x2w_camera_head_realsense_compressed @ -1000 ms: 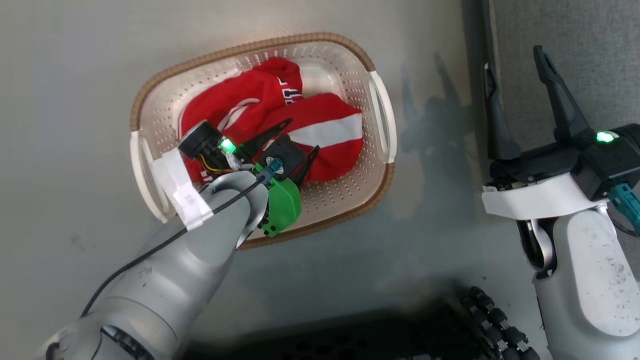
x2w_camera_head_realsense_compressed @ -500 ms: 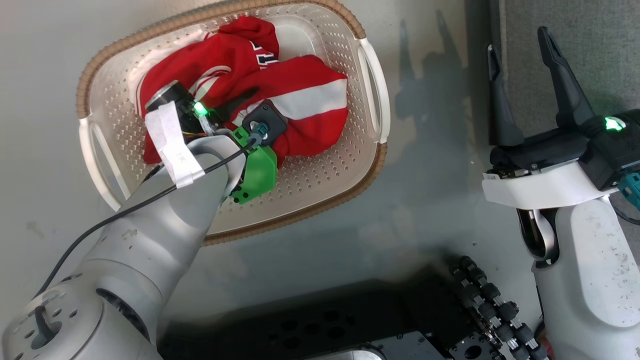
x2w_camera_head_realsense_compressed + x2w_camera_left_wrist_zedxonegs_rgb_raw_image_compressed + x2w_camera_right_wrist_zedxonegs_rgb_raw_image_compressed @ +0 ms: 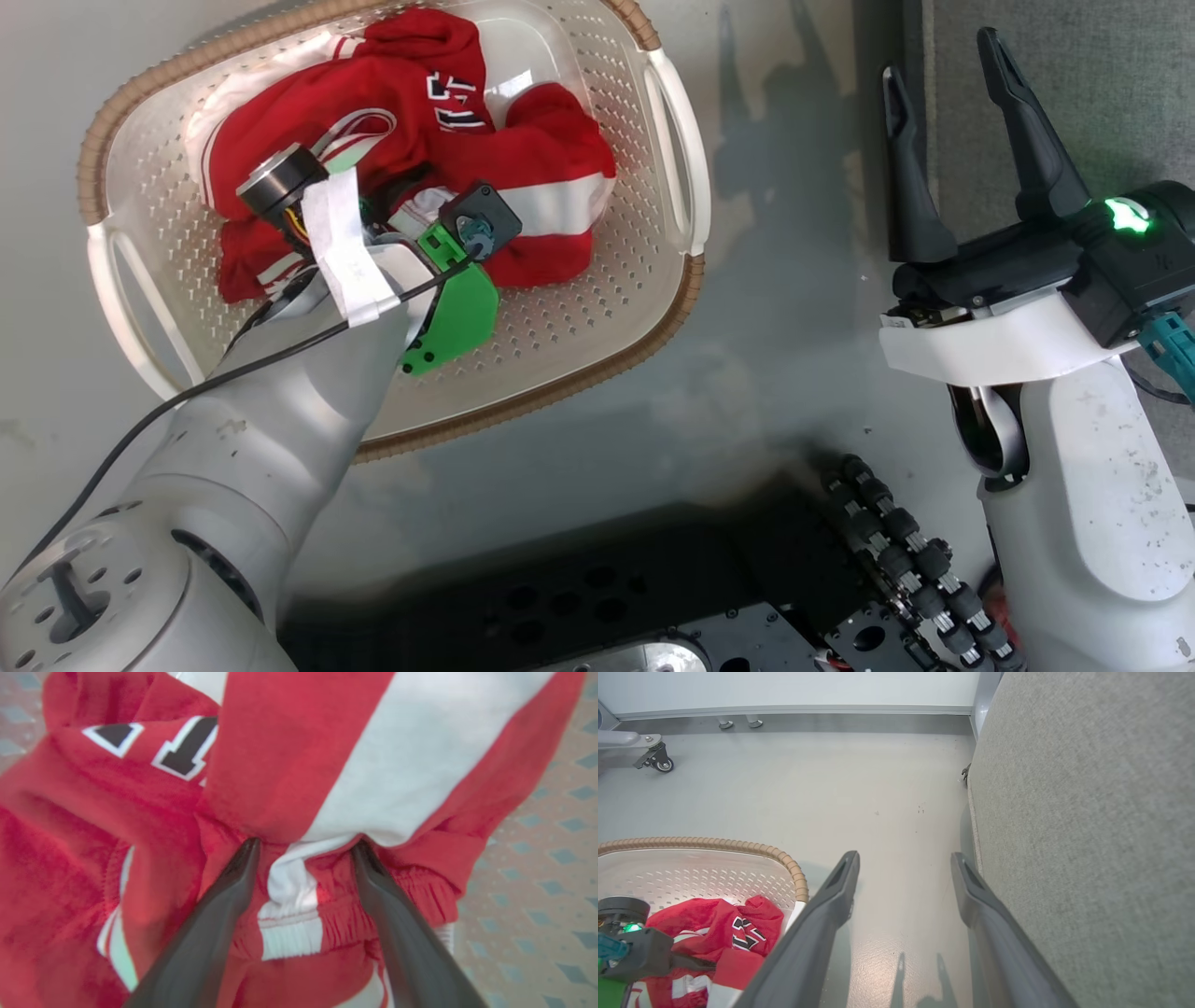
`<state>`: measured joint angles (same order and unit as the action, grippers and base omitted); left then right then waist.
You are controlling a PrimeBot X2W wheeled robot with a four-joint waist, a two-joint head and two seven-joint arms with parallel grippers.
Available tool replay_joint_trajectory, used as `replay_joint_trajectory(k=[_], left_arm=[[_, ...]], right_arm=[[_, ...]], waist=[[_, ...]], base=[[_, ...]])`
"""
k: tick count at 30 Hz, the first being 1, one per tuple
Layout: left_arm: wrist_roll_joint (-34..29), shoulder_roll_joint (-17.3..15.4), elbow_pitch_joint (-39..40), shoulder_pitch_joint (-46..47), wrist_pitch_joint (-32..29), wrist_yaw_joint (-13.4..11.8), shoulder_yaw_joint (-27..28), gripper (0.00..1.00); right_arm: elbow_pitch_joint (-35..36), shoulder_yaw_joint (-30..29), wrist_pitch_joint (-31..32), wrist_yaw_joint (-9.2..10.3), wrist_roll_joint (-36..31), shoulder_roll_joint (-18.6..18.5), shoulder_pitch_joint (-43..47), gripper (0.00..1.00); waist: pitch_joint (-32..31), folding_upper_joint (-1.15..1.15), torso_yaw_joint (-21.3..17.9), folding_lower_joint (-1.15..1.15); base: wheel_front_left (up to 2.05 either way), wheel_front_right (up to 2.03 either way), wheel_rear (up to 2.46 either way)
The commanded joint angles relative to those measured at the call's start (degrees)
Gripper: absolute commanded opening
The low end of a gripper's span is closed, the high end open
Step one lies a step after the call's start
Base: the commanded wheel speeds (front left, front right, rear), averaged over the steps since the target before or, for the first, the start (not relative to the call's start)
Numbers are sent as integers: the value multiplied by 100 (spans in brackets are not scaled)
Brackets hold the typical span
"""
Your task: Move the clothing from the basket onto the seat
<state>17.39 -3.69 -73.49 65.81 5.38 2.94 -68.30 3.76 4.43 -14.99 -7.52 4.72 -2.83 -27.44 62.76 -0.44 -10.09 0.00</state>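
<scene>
Pale grey floor [image 3: 794, 308] runs under everything in my head view, glossy enough to throw shadows. Largest on it is the seat [image 3: 1087, 835], a light grey fabric cushion filling the 1 to 2 o'clock corner of that view. It is well apart from the basket [image 3: 579, 327], which sits on the floor at 10 to 11 o'clock. All the clothing [image 3: 401, 103] lies inside the basket, heaped toward its 12 o'clock side. It is red fabric with white stripes, crumpled so that I cannot tell where one garment ends and the other begins.

My left gripper [image 3: 306, 842] is down in that heap with its fingers spread. The tips press into the folds and a ridge of red-and-white cloth stands between them; nothing is clamped yet. My right gripper [image 3: 938, 56] hangs empty with its fingers apart at 2 o'clock, right at the seat's edge.

I judge the cloth light, limp and fleecy. It won't slip, but it will sag and trail, and a shallow pinch may take only one layer or drag both garments up together. The best hold looks like the thick bunched fold between my left fingers. That fold is close to the gathered elastic band [image 3: 289, 940] at 6 o'clock in my left wrist view, where several layers stack.
</scene>
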Motion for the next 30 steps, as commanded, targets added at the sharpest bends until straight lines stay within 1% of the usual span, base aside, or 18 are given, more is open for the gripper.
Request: replay_joint_trajectory(k=[1,2,3,4,7,10,17,23,30], left_arm=[[-54,-117,-37,72,-84,-52,-36,100],[-50,-140,-38,58,-152,-29,-54,66],[-61,-163,-40,52,-195,-26,-72,41],[-66,-188,-43,41,-254,-7,-88,0],[-57,-229,-43,21,-365,48,-117,0],[7,-220,-45,16,-356,52,-108,0],[218,-146,-40,-112,-51,-68,18,0],[409,-74,-37,-397,369,-108,140,0],[700,-7,38,-950,852,-176,331,0]], right_arm=[[31,15,-28,6,42,-12,-58,100],[42,20,-28,6,51,-11,-68,100],[51,22,-28,6,60,-11,-78,100],[61,26,-28,6,69,-11,-87,100],[75,20,-28,6,77,-11,-103,100],[67,13,-28,6,68,-11,-121,100],[-2,45,-29,6,137,-11,-159,100],[-99,62,-29,6,215,-11,-55,100],[-287,58,-29,6,282,-14,243,100]], waist=[[18,44,-39,0],[23,44,-55,0],[26,44,-65,0],[28,44,-76,0],[25,44,-78,0],[-7,44,-40,0],[-297,44,46,0],[-823,44,124,0],[-1735,44,259,0]], base=[[0,0,0],[0,0,0],[0,0,0],[0,0,0],[0,0,0],[0,0,0],[0,0,0],[0,0,0],[0,0,0]])
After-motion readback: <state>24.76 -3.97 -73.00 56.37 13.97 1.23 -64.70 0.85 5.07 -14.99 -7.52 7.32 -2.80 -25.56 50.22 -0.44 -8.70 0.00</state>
